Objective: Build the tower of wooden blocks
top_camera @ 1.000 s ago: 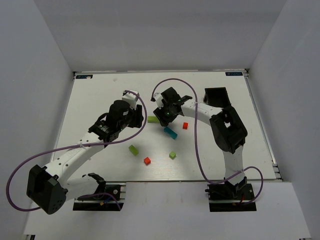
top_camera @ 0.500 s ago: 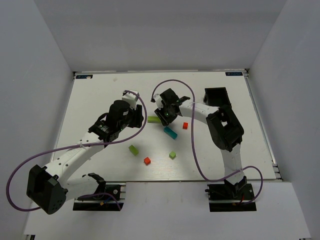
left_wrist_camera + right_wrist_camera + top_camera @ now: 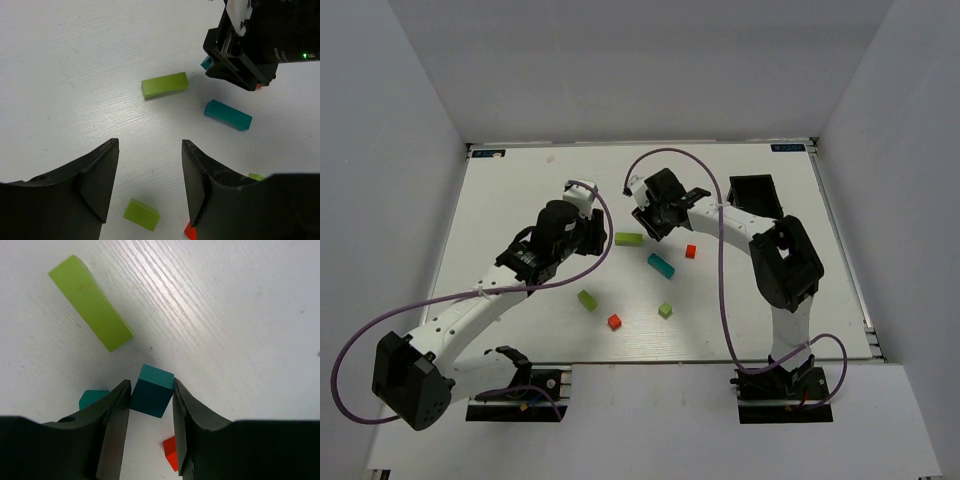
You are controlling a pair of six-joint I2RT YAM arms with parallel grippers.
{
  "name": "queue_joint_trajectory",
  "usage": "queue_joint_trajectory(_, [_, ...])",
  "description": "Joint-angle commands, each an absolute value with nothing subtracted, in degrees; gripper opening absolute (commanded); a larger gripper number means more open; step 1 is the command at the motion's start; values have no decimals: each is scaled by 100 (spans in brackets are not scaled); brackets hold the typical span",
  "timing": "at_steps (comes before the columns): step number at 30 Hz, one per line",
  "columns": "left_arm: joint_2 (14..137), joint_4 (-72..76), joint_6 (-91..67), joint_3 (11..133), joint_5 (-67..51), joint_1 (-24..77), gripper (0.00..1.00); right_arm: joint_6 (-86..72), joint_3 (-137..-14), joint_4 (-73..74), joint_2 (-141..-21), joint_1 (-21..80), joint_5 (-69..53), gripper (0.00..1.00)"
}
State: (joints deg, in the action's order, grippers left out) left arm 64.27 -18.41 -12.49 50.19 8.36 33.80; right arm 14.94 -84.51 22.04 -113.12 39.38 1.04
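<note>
My right gripper is shut on a small teal block and holds it above the table. It hangs near the table's centre in the top view. A long lime-green bar lies just left of it. A teal bar and a red cube lie just nearer. My left gripper is open and empty above the table, left of the green bar. Nearer the front lie a lime cube, a red cube and another lime cube. No yellow piece shows.
A black open-topped box stands to the right of the right gripper. The white table has grey walls on three sides. Purple cables loop over both arms.
My right gripper has moved a little toward the far side with the teal block, uncovering the green bar. The left arm and the loose blocks have not moved.
</note>
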Motion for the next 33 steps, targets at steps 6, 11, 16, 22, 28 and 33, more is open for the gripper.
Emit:
queue_joint_trajectory(6, [6073, -1696, -1178, 5071, 861, 3349, 64, 2601, -8824, 2267, -11039, 3999, -1070, 24])
queue_joint_trajectory(11, [6021, -1696, -1126, 5071, 861, 3349, 64, 3128, -9420, 2645, -11399, 4087, -1581, 24])
queue_joint_trajectory(16, [5915, -1644, -1125, 5071, 861, 3349, 64, 3541, -10088, 3013, -11820, 4192, -1793, 24])
queue_joint_trajectory(22, [5915, -1644, -1125, 5019, 914, 3349, 64, 4103, -10810, 3620, -12410, 4298, -1837, 25])
queue_joint_trajectory(28, [5915, -1644, -1125, 5019, 914, 3349, 64, 4526, -10986, 3735, -12603, 4333, -1617, 27])
queue_joint_trajectory(33, [5915, -1644, -1125, 5019, 914, 3349, 64, 4799, -11118, 3858, -12726, 4342, -1538, 27])
